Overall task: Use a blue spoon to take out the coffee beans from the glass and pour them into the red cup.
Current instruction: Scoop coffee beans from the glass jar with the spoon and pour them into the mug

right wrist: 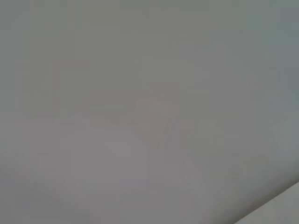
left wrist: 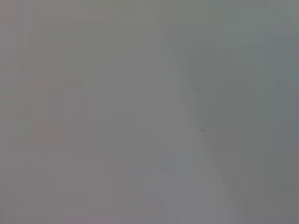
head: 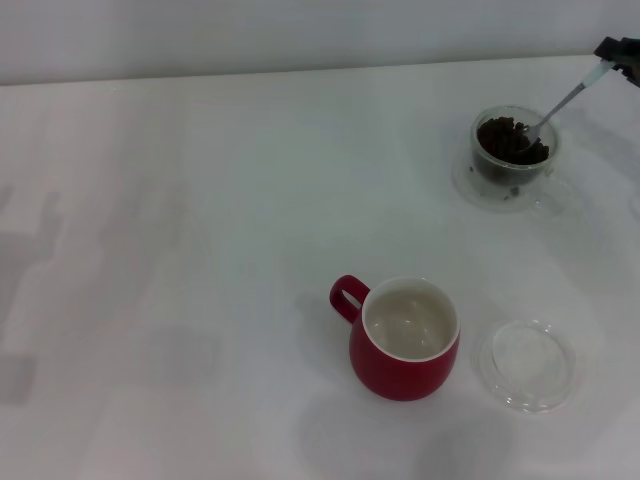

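Note:
In the head view, the glass (head: 514,158) stands at the far right of the white table, full of coffee beans (head: 510,140). The blue spoon (head: 562,103) slants down into the beans, bowl in the heap, pale handle up to the right. My right gripper (head: 618,52) shows as a dark tip at the frame's right edge and is shut on the spoon's handle end. The red cup (head: 404,340) stands near the front centre, handle to the left, its cream inside showing no beans. The left gripper is out of view. Both wrist views show only blank grey.
A flat clear round dish (head: 527,364) lies just right of the red cup. The white table (head: 200,250) stretches to the left, with a pale wall behind it.

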### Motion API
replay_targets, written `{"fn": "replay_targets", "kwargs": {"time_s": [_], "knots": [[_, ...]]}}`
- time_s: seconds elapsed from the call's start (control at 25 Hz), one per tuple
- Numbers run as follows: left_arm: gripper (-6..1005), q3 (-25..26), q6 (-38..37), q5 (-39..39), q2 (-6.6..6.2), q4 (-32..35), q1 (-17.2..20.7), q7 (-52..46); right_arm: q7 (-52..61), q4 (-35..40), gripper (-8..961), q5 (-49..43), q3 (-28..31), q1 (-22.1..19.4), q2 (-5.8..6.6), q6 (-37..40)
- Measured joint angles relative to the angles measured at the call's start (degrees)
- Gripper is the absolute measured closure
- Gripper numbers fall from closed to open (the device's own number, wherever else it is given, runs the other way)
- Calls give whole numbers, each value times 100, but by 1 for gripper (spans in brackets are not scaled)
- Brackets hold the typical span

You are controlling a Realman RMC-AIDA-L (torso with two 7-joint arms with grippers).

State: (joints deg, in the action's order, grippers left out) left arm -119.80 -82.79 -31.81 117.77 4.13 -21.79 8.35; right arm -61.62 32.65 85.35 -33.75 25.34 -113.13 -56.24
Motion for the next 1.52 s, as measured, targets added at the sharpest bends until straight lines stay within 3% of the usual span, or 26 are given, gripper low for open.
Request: {"fn": "replay_targets", "kwargs": {"time_s": [0.44, 0.88, 1.52], "knots": [[347, -9, 0, -1, 5, 0, 32, 2, -1, -322, 780, 51, 452, -65, 35, -7], [348, -27, 0, -1, 0, 0, 35, -7, -2, -732, 778, 512, 489, -74, 145, -323], [348, -45, 0, -1, -17, 0, 59, -18, 16, -734, 775, 686, 556, -188, 81, -1339]]}}
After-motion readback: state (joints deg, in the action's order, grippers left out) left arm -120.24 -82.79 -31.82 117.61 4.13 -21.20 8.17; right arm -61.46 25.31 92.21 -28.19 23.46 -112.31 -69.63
